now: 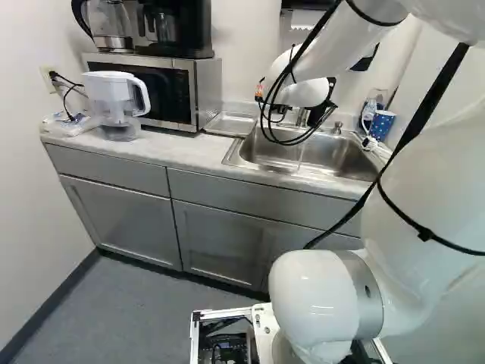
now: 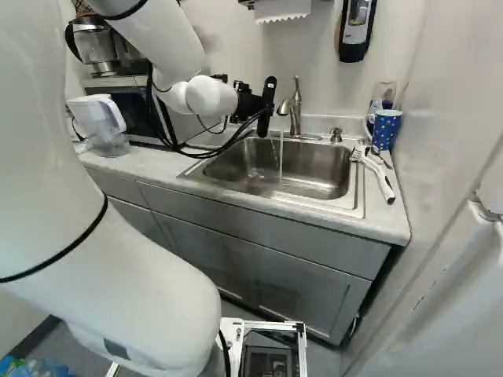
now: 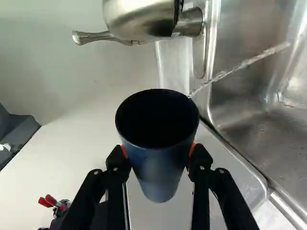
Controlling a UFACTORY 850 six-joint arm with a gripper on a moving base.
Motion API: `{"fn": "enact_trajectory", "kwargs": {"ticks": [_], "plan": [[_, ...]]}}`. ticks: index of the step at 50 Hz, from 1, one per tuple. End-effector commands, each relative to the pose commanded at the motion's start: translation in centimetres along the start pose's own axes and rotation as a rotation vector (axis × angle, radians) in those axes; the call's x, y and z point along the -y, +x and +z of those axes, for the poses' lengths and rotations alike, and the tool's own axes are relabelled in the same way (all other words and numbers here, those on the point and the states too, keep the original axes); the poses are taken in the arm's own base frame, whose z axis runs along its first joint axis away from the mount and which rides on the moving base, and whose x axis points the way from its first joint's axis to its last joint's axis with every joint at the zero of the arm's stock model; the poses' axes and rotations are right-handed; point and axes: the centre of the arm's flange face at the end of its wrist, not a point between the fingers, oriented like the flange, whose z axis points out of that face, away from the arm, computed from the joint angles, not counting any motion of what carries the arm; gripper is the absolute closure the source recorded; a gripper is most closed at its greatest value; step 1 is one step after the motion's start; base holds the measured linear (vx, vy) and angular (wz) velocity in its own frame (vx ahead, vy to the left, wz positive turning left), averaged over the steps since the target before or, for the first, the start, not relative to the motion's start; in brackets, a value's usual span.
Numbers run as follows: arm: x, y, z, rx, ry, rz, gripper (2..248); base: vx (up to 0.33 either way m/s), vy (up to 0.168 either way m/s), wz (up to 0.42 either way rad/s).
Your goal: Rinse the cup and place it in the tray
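In the right base view the gripper (image 2: 253, 104) hangs beside the faucet, over the back of the sink (image 2: 236, 179); the cup cannot be made out clearly there. Seen from the wrist, the gripper (image 3: 159, 160) is shut on the dark blue cup (image 3: 160, 165), with orange pads against opposite sides and the cup's mouth facing the camera. A thin stream of water (image 3: 240, 66) reaches up to the cup's rim in that view; whether it enters the cup cannot be told. The metal tray (image 1: 230, 124) lies on the counter between microwave and sink.
The faucet (image 2: 295, 110) stands behind the sink. A brush (image 2: 377, 174) and a blue dotted mug (image 2: 386, 129) are at the sink's far side from the microwave (image 1: 163, 95). A water pitcher (image 1: 114, 102) stands beside the microwave. A soap dispenser (image 2: 355, 30) hangs on the wall.
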Motion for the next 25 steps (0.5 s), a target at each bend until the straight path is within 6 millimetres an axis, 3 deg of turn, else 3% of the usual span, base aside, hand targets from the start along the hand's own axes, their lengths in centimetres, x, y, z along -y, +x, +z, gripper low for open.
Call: {"fn": "enact_trajectory", "kwargs": {"ticks": [25], "plan": [[0.00, 0.00, 0.00, 0.000, 0.000, 0.000, 125, 0.000, 0.000, 0.000]]}}
